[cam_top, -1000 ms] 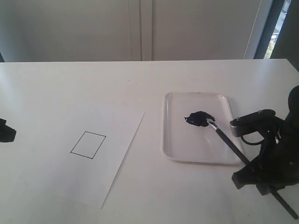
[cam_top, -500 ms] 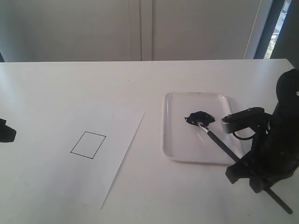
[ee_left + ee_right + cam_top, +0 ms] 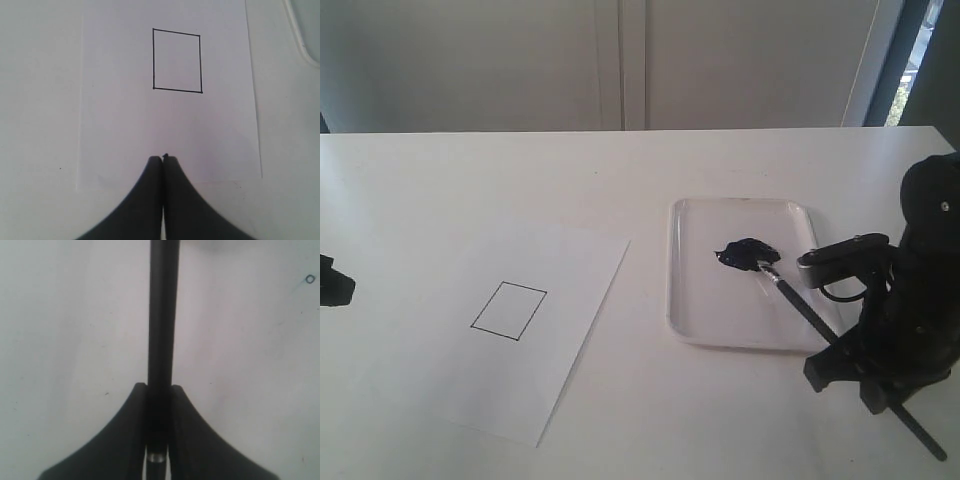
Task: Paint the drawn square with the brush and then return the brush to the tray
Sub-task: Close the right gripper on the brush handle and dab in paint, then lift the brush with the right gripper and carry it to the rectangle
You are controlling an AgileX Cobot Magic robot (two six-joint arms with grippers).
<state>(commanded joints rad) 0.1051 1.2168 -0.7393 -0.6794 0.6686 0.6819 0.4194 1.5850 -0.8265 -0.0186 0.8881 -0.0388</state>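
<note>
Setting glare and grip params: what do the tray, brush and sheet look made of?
Tray: probably plastic, glossy white; it mirrors the light and has a moulded raised rim. Brush: smooth black handle, wood or plastic, can't tell; the silvery band by the bristles looks metal. Sheet: thin matte white paper, lying flat, inked square on it.

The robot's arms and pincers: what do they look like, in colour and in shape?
The right arm is black and bulky, with a flat dark grey bar and a black cable loop under it. Of the left arm only a small black part shows. The left pincer and right pincer have smooth black fingers, wide at the base, curving to narrow tips.
</note>
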